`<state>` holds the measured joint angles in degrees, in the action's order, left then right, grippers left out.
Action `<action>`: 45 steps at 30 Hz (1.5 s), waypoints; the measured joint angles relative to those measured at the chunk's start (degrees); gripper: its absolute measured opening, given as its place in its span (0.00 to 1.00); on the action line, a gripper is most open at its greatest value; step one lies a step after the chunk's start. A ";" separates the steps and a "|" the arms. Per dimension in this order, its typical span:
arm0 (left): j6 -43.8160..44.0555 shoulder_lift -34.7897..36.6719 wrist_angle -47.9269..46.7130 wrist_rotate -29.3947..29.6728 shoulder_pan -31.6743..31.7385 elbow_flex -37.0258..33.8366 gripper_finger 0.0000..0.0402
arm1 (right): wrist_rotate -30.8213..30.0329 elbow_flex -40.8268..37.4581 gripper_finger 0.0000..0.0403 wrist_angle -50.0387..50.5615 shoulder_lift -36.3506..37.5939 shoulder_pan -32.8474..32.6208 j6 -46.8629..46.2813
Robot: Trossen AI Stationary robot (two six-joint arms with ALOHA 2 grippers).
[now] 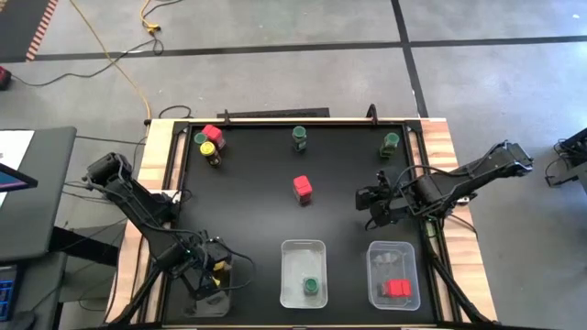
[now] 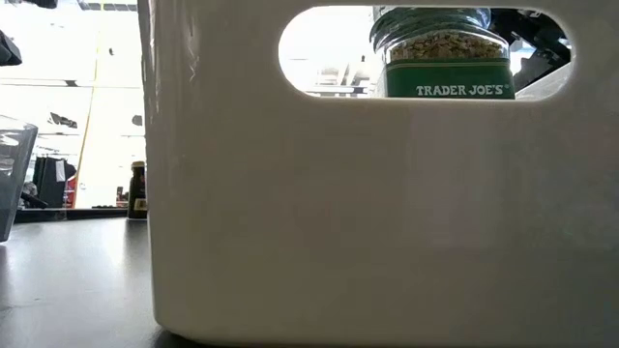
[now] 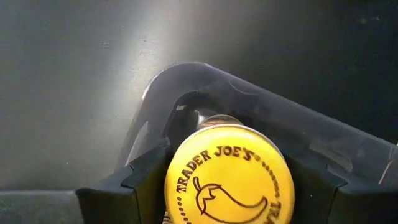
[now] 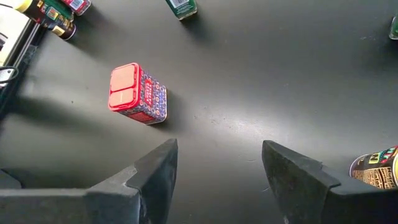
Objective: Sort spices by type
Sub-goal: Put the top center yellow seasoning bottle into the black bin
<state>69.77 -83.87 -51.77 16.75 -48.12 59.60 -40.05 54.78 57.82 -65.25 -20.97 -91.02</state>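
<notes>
My left gripper (image 1: 209,273) is at the near left corner of the table, shut on a yellow-lidded spice jar (image 3: 229,177) over a clear tray (image 3: 186,81). My right gripper (image 4: 217,168) hovers open at the table's right side (image 1: 376,197). A red-lidded square jar (image 4: 137,93) stands alone mid-table, to its left (image 1: 303,189). Two green-lidded jars (image 1: 299,137) (image 1: 392,142) stand near the far edge. A red-lidded jar (image 1: 213,135), a green-lidded one and a yellow-lidded one (image 1: 212,153) cluster at the far left. The middle tray holds a green-lidded jar (image 1: 313,287), also visible in the low view (image 2: 440,53). The right tray holds a red-lidded jar (image 1: 396,289). My left gripper pinches the yellow-lidded jar between its two fingers (image 3: 146,180), one on each side just below the lid's rim (image 3: 180,186). The fingers come from above, pointing down, and the jar is upright. Whether its base rests on the tray floor is hidden by the lid.
Three clear trays line the near edge: left (image 1: 223,298), middle (image 1: 303,252) and right (image 1: 393,252). The middle tray's wall (image 2: 338,213) fills the low view. The black mat between the red-lidded jar and the trays is bare. Wooden table borders run along both sides (image 1: 156,147).
</notes>
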 joint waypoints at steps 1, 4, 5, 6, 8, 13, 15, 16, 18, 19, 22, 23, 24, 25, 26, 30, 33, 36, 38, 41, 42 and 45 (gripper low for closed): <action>0.03 0.06 0.09 0.01 0.00 0.02 0.60 | 0.00 0.00 0.65 0.00 0.00 0.00 0.00; -0.06 0.08 0.11 0.01 0.00 0.02 0.61 | 0.00 0.00 0.65 0.00 0.00 0.01 0.00; -0.08 0.08 0.11 0.01 0.00 0.02 0.61 | 0.00 0.00 0.65 0.00 0.00 0.00 0.00; -0.06 0.10 0.13 0.01 0.00 0.02 0.61 | 0.00 0.00 0.65 0.00 0.00 0.01 -0.01; -0.30 0.10 0.14 0.01 0.00 0.02 0.61 | 0.00 0.00 0.65 0.00 0.00 0.02 -0.01; -0.53 0.10 0.16 0.01 0.00 0.08 0.61 | 0.00 0.00 0.65 -0.01 0.00 0.00 -0.02; -0.54 0.10 0.17 0.03 0.00 0.12 0.61 | 0.00 0.00 0.65 -0.02 0.00 0.00 -0.02; -0.54 0.10 0.20 0.02 0.00 0.13 0.62 | 0.00 -0.02 0.65 -0.02 0.00 0.01 -0.02; -0.54 0.12 0.20 0.03 0.00 0.13 0.65 | 0.00 0.00 0.65 -0.02 0.00 0.02 -0.02; -0.54 0.12 0.20 0.03 0.00 0.13 0.67 | 0.00 0.00 0.65 -0.04 0.00 0.00 -0.04; -0.94 0.15 0.20 0.03 0.00 0.15 0.74 | 0.00 0.00 0.65 -0.03 0.00 0.00 -0.03; -1.68 0.15 0.20 0.03 0.00 0.15 0.75 | 0.00 0.00 0.65 -0.04 0.00 0.01 -0.04; -2.48 0.15 0.20 0.03 0.00 0.15 0.77 | -0.01 0.00 0.65 -0.04 0.00 0.00 -0.04; -3.12 0.15 0.20 0.03 0.05 0.15 0.78 | 0.00 0.00 0.65 -0.04 0.00 0.02 -0.04; -3.29 0.15 0.20 -0.10 0.17 0.15 0.79 | -0.02 0.00 0.65 -0.04 0.00 0.00 -0.04; -3.34 0.37 0.03 -1.78 1.02 0.19 0.80 | -0.01 0.00 0.65 -0.04 0.00 0.00 -0.04; -3.81 0.47 -0.24 -3.17 1.97 0.24 0.80 | -0.02 0.00 0.65 -0.09 0.00 0.01 -0.04; -5.49 0.91 -0.32 -4.91 2.42 0.27 0.80 | -0.02 0.00 0.65 -0.11 0.00 0.00 -0.46; -6.48 1.34 -0.52 -5.55 2.79 0.56 0.80 | -0.02 0.00 0.65 -0.11 0.00 0.00 -0.48; -6.81 3.01 -1.69 -5.76 2.86 0.96 0.80 | -0.02 0.00 0.65 -0.11 0.00 0.01 -0.52; -6.81 3.76 -2.10 -5.62 2.86 1.03 0.80 | -0.02 0.00 0.65 -0.11 0.00 0.00 -0.53; -6.71 6.05 -3.05 -4.99 2.86 1.07 0.80 | -0.02 0.00 0.65 -0.15 0.00 0.02 -0.63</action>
<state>63.06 -77.82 -54.82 11.75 -45.25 60.66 -40.07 54.78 57.67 -65.25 -20.95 -91.66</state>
